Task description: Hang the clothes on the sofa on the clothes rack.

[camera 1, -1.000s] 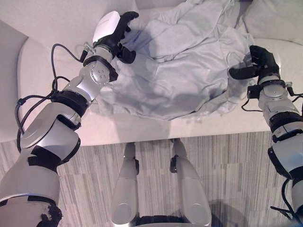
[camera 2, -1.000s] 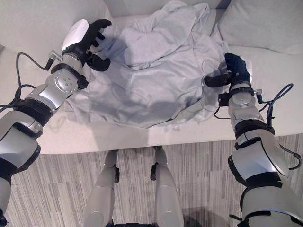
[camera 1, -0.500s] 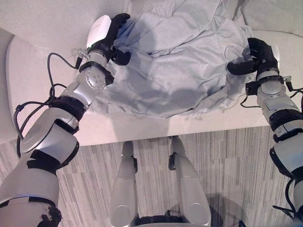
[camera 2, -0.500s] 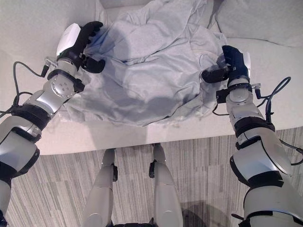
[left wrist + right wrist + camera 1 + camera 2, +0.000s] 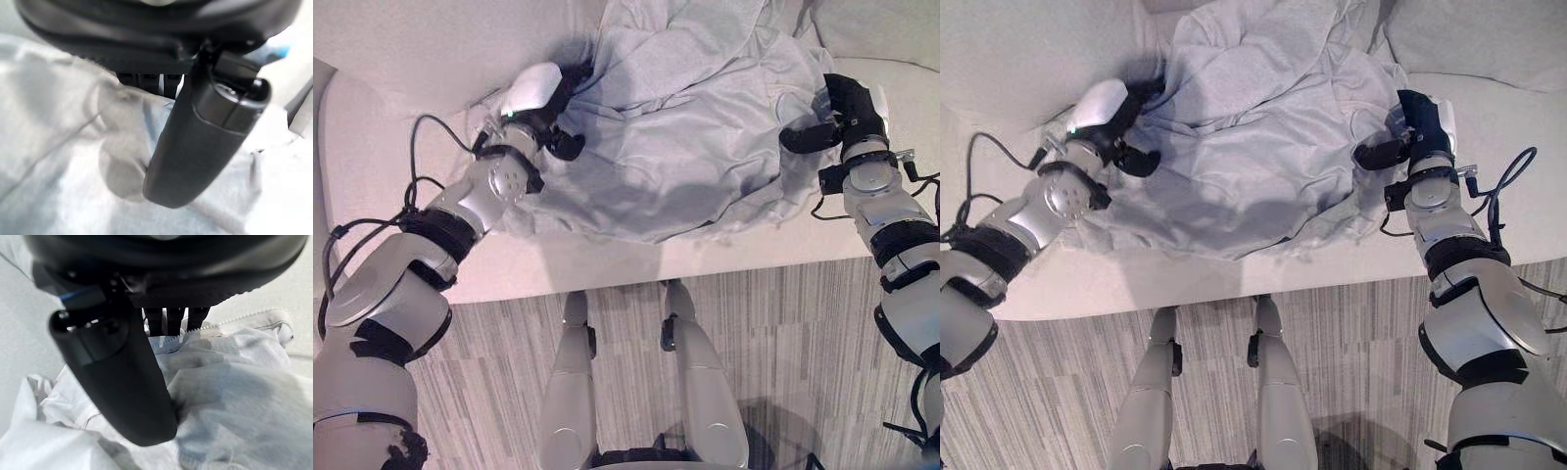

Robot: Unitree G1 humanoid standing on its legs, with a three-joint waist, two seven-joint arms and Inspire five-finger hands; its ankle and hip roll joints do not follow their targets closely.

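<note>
Left eye view: a crumpled pale grey garment [image 5: 675,127] lies spread on the sofa [image 5: 401,49] seat. The left hand [image 5: 543,103] sits at its 9 o'clock edge, fingers pushed into the folds (grip cannot be told). The right hand [image 5: 842,113] is at 3 o'clock.

Left wrist view: the thumb lies over cloth, fingers buried behind.

Right wrist view: fingers [image 5: 168,318] at the zipper [image 5: 234,320] edge, thumb apart over cloth.
</note>
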